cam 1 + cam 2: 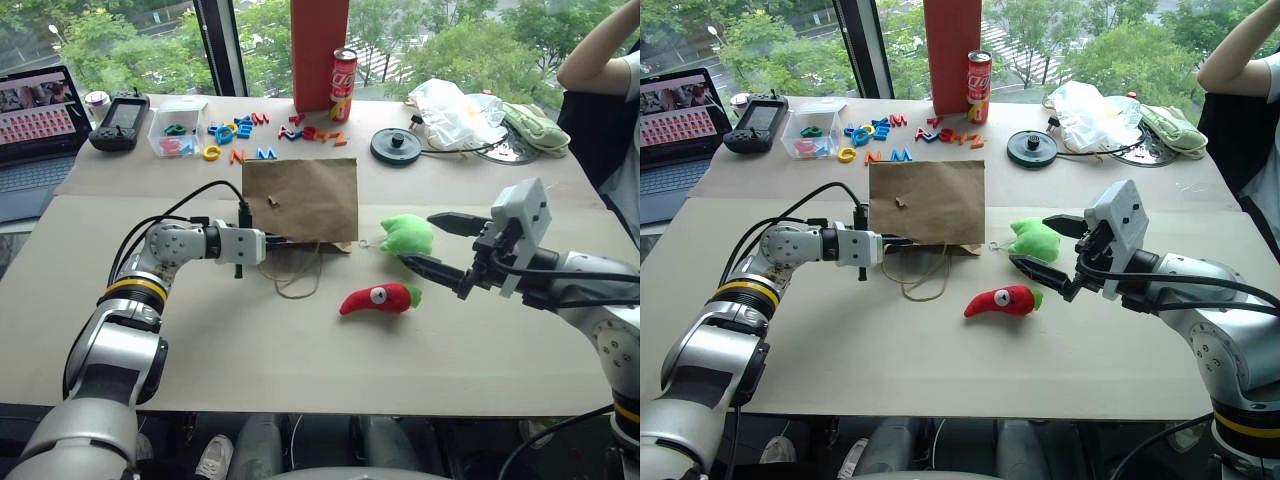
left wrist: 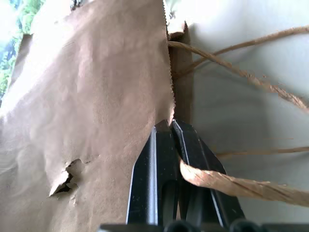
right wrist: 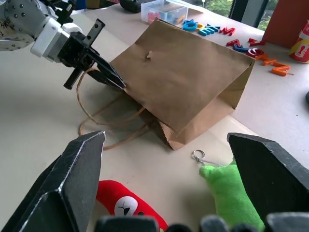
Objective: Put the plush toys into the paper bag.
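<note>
pinching paper bag [image 1: 300,200] rim, left hand [image 3: 113,79]

Bare surface [image 1: 300,360] near the red chili toy [image 1: 379,298]; paper bag [image 1: 300,200] and cord handles [image 1: 297,272] blocking beyond.

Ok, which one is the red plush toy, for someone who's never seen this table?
Start at the brown paper bag lying mid-table. The red plush toy lies in front of it, towards the robot's right, just below the lime-green plush. It alone is chili-shaped, with a round white muzzle and a green stem.

laptop [image 1: 38,120] cut by edge | person's arm [image 1: 600,50] cropped
</note>
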Robot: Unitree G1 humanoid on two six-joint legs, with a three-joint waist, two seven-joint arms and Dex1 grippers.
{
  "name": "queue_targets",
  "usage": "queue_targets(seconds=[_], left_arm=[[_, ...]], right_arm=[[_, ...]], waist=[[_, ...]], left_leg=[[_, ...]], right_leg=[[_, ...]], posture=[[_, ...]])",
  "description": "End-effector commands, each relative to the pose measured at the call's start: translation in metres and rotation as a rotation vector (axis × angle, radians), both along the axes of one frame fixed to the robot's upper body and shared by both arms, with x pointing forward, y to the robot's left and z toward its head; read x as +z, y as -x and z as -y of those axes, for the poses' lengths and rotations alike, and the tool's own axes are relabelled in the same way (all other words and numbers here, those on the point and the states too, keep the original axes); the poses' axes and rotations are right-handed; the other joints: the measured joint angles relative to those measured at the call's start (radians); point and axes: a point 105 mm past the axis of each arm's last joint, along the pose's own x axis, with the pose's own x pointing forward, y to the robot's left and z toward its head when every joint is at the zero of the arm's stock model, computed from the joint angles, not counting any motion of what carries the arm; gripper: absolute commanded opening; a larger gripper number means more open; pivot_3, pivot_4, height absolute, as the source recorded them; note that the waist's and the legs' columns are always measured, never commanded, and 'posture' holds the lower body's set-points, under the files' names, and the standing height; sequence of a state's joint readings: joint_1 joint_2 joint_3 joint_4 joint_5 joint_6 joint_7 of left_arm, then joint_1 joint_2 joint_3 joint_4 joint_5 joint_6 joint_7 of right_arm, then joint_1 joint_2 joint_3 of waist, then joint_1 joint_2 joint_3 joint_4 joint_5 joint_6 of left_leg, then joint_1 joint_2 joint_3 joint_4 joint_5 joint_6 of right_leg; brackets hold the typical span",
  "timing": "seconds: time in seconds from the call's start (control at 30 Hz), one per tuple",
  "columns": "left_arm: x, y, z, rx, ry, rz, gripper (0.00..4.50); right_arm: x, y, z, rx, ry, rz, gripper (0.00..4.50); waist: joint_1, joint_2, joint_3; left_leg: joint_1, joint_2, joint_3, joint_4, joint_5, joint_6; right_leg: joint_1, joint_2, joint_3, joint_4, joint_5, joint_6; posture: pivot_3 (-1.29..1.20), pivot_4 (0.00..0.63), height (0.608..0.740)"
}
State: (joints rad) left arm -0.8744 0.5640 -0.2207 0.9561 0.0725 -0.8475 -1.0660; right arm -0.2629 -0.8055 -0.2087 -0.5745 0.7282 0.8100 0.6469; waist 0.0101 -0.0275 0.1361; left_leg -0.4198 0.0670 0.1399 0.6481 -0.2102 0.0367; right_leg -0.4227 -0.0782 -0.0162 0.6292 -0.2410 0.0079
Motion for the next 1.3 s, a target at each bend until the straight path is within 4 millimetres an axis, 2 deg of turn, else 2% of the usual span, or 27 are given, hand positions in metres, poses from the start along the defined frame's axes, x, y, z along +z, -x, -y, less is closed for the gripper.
queue_targets(seconds=[0.03, 0.23, 0.37, 0.63, 0.73, 0.83, 1.1, 1.2, 1.3], left_arm=[[0.027, 0.014, -0.005, -0.037, 0.093, -0.083, 0.12], [0.052, 0.044, -0.013, -0.028, 0.194, -0.268, 0.12], [0.060, 0.047, -0.014, 0.008, 0.236, -0.298, 0.12], [0.061, 0.045, -0.014, 0.036, 0.291, -0.339, 0.12], [0.065, 0.043, -0.012, 0.037, 0.309, -0.346, 0.00], [0.067, 0.042, -0.009, 0.033, 0.313, -0.349, 0.00], [0.071, 0.043, -0.002, 0.013, 0.310, -0.354, 0.00], [0.074, 0.043, 0.001, 0.006, 0.315, -0.355, 0.00], [0.076, 0.043, 0.003, 0.002, 0.317, -0.354, 0.00]], right_arm=[[0.007, 0.005, -0.006, 0.030, -0.005, 0.038, 4.50], [0.004, 0.009, -0.018, 0.068, -0.019, 0.022, 4.50], [-0.001, 0.009, -0.026, 0.089, -0.019, 0.005, 4.50], [-0.011, 0.005, -0.048, 0.113, -0.032, -0.022, 4.50], [-0.015, 0.000, -0.067, 0.105, -0.076, -0.034, 3.78], [-0.018, -0.003, -0.085, 0.103, -0.103, -0.042, 2.76], [-0.043, -0.042, -0.105, -0.097, -0.043, -0.047, 0.04], [-0.053, -0.060, -0.110, -0.189, -0.038, -0.051, 0.04], [-0.057, -0.067, -0.116, -0.224, -0.034, -0.043, 0.04]], waist=[[-0.003, 0.000, 0.000], [-0.021, 0.000, 0.000], [-0.016, 0.001, 0.000], [-0.016, 0.001, 0.000], [-0.019, 0.001, 0.000], [-0.020, 0.001, 0.000], [-0.020, 0.001, -0.001], [-0.022, 0.001, -0.001], [-0.023, 0.001, -0.001]], left_leg=[[0.000, 0.000, -0.001, 0.000, 0.000, 0.000], [0.001, 0.001, -0.006, 0.000, 0.000, 0.000], [0.003, 0.000, -0.006, 0.001, 0.001, -0.001], [0.004, 0.000, -0.005, 0.001, 0.001, -0.001], [0.004, 0.000, -0.004, 0.001, 0.001, -0.001], [0.004, 0.000, -0.004, 0.001, 0.001, -0.001], [0.003, 0.000, -0.001, 0.001, 0.001, -0.001], [0.003, 0.000, -0.001, 0.001, 0.001, -0.002], [0.002, 0.000, 0.000, 0.001, 0.002, -0.003]], right_leg=[[0.000, 0.000, 0.000, 0.000, 0.000, 0.000], [0.000, 0.002, 0.002, 0.002, 0.000, 0.000], [0.003, 0.001, 0.003, 0.002, 0.000, 0.000], [0.003, 0.002, 0.003, 0.003, 0.000, 0.000], [0.003, 0.002, 0.004, 0.002, 0.000, 0.000], [0.002, 0.002, 0.004, 0.003, 0.000, 0.000], [0.002, 0.002, 0.003, 0.003, 0.000, 0.000], [0.002, 0.002, 0.003, 0.003, 0.000, 0.000], [0.001, 0.002, 0.003, 0.003, 0.000, 0.000]], posture=[[0.00, 0.150, 0.739], [0.00, 0.150, 0.739], [0.00, 0.150, 0.739], [0.00, 0.150, 0.739], [0.00, 0.150, 0.739], [0.00, 0.150, 0.739], [0.00, 0.150, 0.739], [0.00, 0.150, 0.739], [0.00, 0.150, 0.739]])
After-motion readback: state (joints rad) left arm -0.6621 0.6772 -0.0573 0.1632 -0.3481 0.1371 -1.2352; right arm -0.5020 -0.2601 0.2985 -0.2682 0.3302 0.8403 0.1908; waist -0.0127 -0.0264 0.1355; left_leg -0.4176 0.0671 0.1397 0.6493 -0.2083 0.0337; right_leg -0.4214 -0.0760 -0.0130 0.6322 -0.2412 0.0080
